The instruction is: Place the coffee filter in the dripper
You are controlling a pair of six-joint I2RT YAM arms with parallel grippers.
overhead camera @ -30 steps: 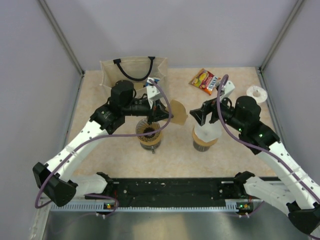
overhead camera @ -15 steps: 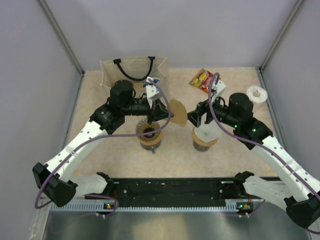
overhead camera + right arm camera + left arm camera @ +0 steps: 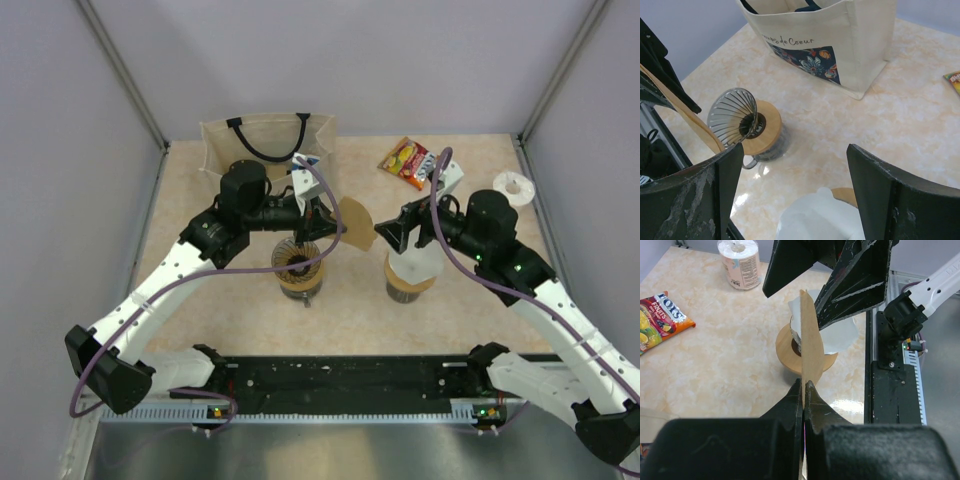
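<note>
A tan paper coffee filter (image 3: 355,222) is pinched flat in my shut left gripper (image 3: 335,228) and held in the air, edge-on in the left wrist view (image 3: 810,340). The dripper (image 3: 298,262), a dark ribbed cone (image 3: 735,117) in a flat tan ring (image 3: 767,132), sits on a glass cup just below and left of the filter. My right gripper (image 3: 390,235) stands open facing the filter's far edge, nothing between its fingers (image 3: 705,200). The filter's edge (image 3: 685,117) shows beside the left finger; I cannot tell whether they touch.
A white translucent cone (image 3: 410,268) on its own tan ring stands under the right gripper. A cream tote bag (image 3: 265,145) is at the back left, a candy packet (image 3: 410,160) and a paper roll (image 3: 515,186) at the back right. Grey walls enclose the table.
The right gripper moved left toward the filter, then eased back slightly, staying open. The left arm and the filter have barely moved.
</note>
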